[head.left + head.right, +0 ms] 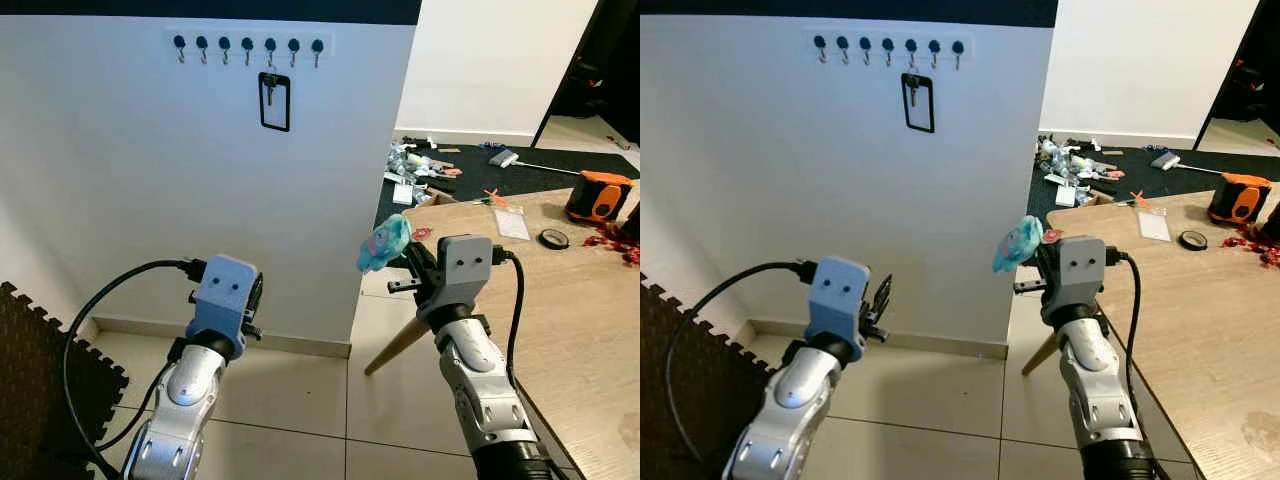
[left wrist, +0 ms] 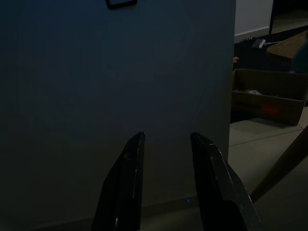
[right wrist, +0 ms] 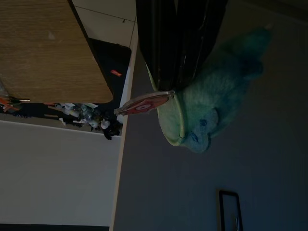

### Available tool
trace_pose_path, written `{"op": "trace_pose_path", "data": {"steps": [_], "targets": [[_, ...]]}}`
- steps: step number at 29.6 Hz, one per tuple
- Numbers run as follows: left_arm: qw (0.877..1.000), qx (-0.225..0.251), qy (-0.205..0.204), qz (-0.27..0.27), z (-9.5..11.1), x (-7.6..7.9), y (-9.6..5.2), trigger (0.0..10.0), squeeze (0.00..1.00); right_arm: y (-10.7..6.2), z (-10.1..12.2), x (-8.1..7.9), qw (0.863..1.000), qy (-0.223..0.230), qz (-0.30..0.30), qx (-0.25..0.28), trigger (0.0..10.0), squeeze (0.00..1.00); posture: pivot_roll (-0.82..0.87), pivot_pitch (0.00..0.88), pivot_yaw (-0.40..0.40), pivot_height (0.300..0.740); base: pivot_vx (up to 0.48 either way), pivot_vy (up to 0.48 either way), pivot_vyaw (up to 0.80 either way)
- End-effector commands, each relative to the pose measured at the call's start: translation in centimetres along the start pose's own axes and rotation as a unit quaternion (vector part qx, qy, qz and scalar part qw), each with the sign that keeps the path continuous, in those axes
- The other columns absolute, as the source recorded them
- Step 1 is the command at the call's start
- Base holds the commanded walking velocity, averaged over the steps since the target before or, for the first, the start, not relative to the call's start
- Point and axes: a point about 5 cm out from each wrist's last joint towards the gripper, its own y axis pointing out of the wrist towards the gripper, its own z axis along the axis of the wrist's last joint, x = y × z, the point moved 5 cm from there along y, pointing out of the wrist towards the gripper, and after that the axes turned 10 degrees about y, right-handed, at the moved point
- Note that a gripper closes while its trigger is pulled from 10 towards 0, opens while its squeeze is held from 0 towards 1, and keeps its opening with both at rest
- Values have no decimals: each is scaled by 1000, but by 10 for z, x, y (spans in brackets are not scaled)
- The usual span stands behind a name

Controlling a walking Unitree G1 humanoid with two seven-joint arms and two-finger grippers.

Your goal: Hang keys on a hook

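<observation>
A white rack of several black hooks (image 1: 248, 44) runs high on the white wall. One key on a black strap loop (image 1: 274, 100) hangs from it. My right gripper (image 1: 407, 258) is raised well below and to the right of the rack, shut on a set of keys with a fluffy teal plush fob (image 1: 384, 243). The right wrist view shows the black fingers (image 3: 163, 48) pinched together over the plush (image 3: 216, 96) and a small red tag (image 3: 143, 103). My left gripper (image 2: 166, 139) is held low before the wall, open with nothing in it.
A wooden table (image 1: 590, 330) stands on the right, carrying an orange and black tool (image 1: 598, 195) and a tape roll (image 1: 553, 238). Its slanted leg (image 1: 400, 345) reaches the tiles. Clutter (image 1: 420, 165) lies on a dark rug beyond. A dark foam mat (image 1: 40, 380) covers the floor at left.
</observation>
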Motion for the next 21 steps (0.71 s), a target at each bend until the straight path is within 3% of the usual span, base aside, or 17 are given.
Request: {"op": "trace_pose_path", "data": {"steps": [1, 21], "targets": [[1000, -11, -6, -2, -6, 3, -1, 10000, 0, 0, -3, -1, 1000, 2, 2, -1, 10000, 0, 123, 99, 4, 740, 0, 480, 0], [1000, -7, -3, -4, -4, 4, -1, 10000, 0, 0, -3, -1, 1000, 2, 4, -3, 10000, 0, 123, 103, 3, 740, 0, 24, 0]]}}
